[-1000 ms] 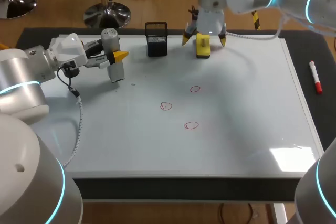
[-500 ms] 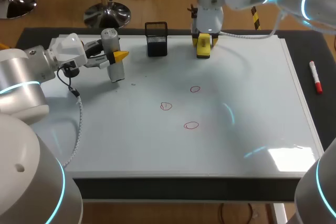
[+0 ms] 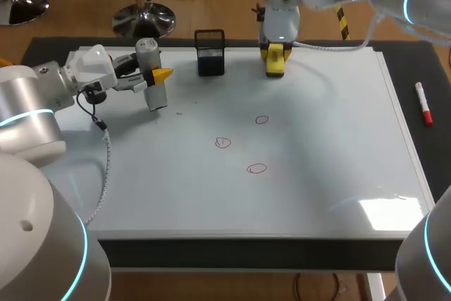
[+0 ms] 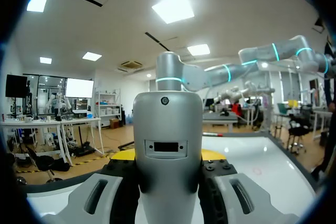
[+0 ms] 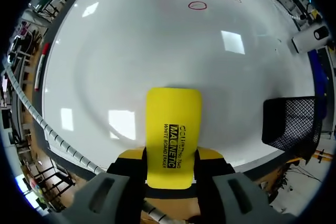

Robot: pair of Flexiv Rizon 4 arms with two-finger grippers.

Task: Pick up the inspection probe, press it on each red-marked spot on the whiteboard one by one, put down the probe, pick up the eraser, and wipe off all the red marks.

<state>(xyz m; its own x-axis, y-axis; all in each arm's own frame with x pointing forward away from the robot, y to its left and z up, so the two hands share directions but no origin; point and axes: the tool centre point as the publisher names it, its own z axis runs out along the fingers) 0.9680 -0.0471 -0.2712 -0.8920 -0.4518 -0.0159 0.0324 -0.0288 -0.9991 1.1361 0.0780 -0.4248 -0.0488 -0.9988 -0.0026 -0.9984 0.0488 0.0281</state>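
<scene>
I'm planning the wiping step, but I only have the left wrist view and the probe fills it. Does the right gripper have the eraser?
Observer: Yes. The right gripper is closed on the yellow eraser, at the far edge of the whiteboard.
Operator: How many marks are left to wipe?
Observer: Three red marks, clustered near the board's middle, none wiped.
Operator: Anything close to the eraser?
Observer: A black mesh holder stands beside it, not touching it.

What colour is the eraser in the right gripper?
The eraser is bright yellow with black print; the right wrist view shows it best.
</scene>
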